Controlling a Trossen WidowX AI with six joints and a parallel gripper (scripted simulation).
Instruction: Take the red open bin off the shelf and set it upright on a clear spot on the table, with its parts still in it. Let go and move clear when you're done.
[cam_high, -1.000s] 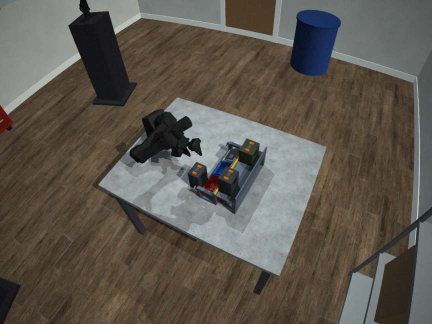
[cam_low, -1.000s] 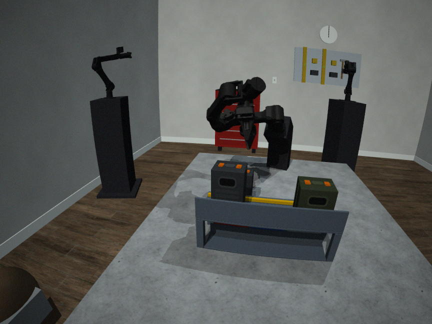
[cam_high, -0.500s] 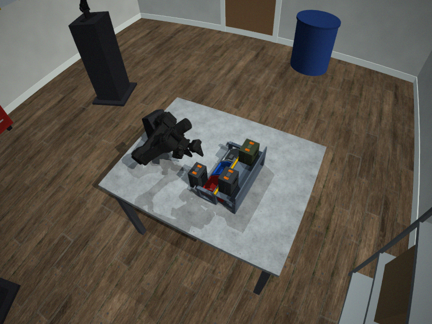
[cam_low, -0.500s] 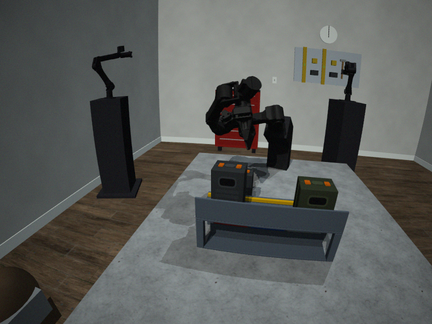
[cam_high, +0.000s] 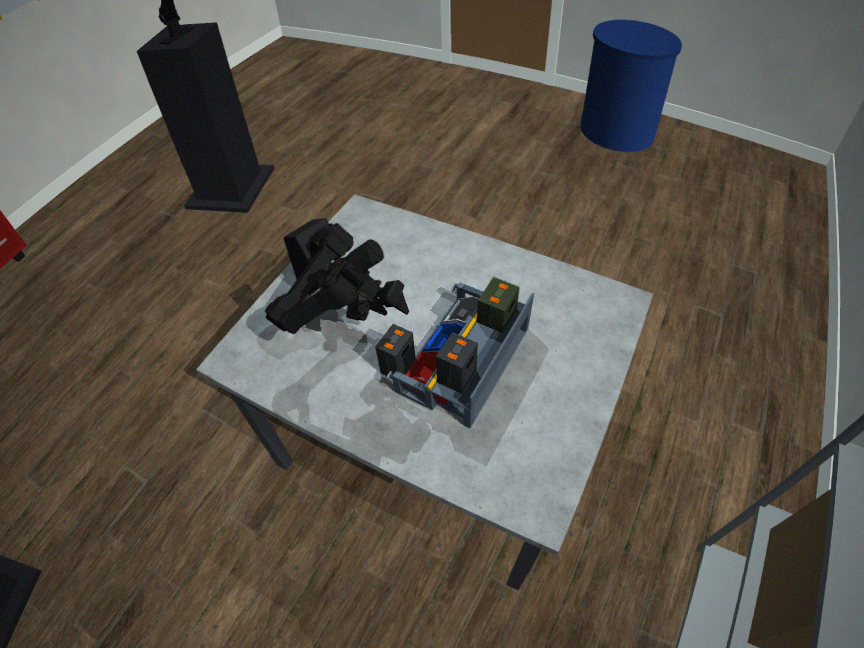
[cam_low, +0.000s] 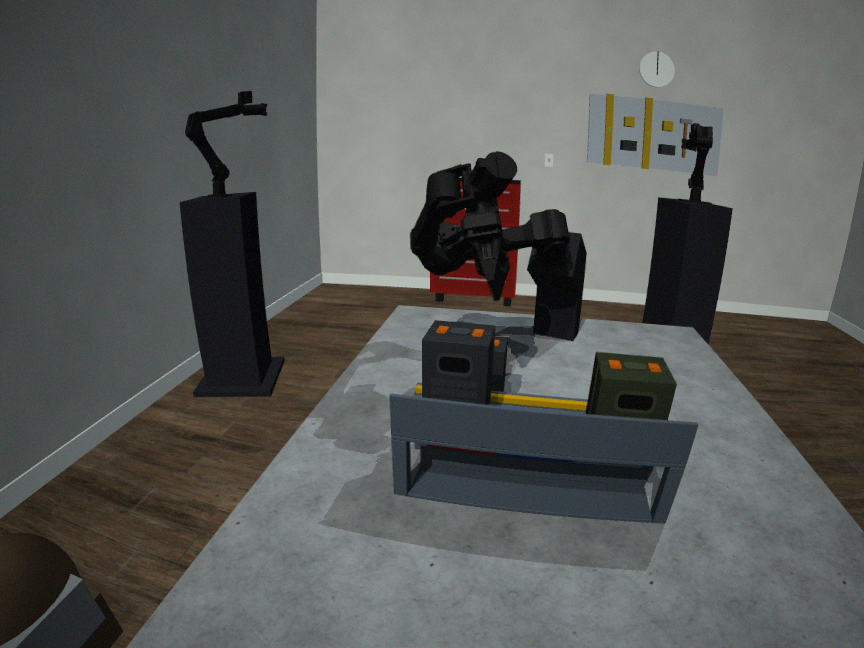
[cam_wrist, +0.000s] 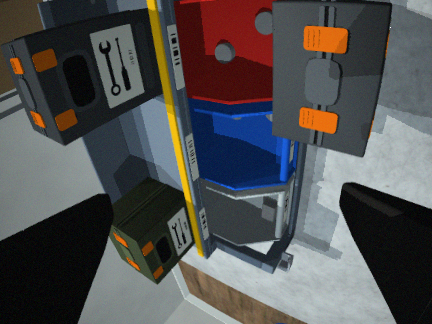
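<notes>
The red open bin sits inside the lower level of the grey shelf, at the upper middle of the wrist view, with two round grey parts showing inside it. Part of its right side is hidden behind a dark grey case with orange latches that stands on the tabletop in front of the shelf. Just below the red bin in that frame, in the same row, lies a blue bin, and below that a grey bin. A yellow strip runs along the front edge of the shelf's top. On that top stand a second dark grey case with a tool label, at the upper left of the wrist view, and an olive green case at the lower left. In the top view the red bin shows only as a sliver between the two dark cases. The gripper hangs above the tabletop, to the upper left of the shelf in the top view, apart from the shelf and touching nothing. Its jaws are spread fully with nothing between them, and the two black fingers frame the lower corners of the wrist view.
</notes>
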